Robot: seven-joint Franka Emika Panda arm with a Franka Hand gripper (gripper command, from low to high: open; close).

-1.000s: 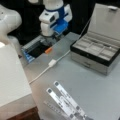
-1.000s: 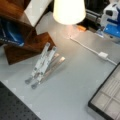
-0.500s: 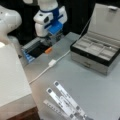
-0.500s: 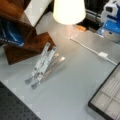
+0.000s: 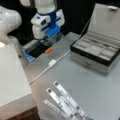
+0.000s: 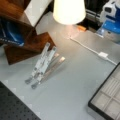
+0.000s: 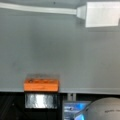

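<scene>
Gripper hung at the far edge of the grey table, toward a front view's top left, just above a small orange block; whether its fingers were parted or closed could not be told, as the white-and-blue hand body hid them. In a front view the same gripper showed only at the top right corner, cut off by the frame; the orange block lay to its left, near the base of the glare from the lamp shade.

Wrist view: orange block sat right at the table's edge, long side along that edge, with a silvery metallic piece directly below it in the dark gap; the fingers did not show there; a white cable with an inline box ran across the top.

In a front view the white cable crossed the table between the block and an open grey compartment case, lid raised, on the right; a folded metal stand lay well apart, near the bottom; a blue-edged box sat just left of the block; a white box filled the left side.
</scene>
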